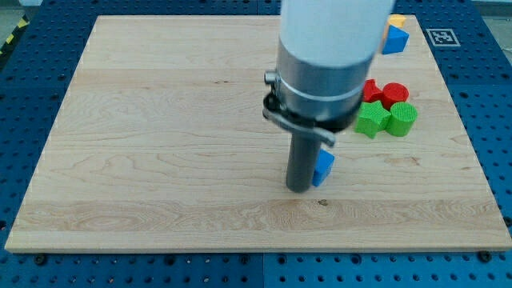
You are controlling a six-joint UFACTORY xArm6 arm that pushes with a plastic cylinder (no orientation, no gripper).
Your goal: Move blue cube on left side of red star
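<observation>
1. Arm comes down from the view's top, near vertical: white upper housing, grey collar with a metal clamp ring, then the dark rod (301,164) below it.
2. No pincer on this rig, so no pincer state to give. The rod ends in my tip (299,190), which sits on the wooden worktop (160,120), a little below centre.
3. Blue cube (323,167) sits right against the rod on its view-right side, looks to be touching. Its left part is hidden by the rod.
4. Red star (370,90) is up and to the view's right of the blue cube, well apart from it and partly hidden by the arm.
5. Red cylinder (394,94) sits just right of the red star.
6. Green star (370,118) and green cylinder (403,118) lie just below the reds, packed close together.
7. Another blue block (394,39) with a yellow block (397,19) behind it sits near the worktop's top-right corner; shapes unclear.
</observation>
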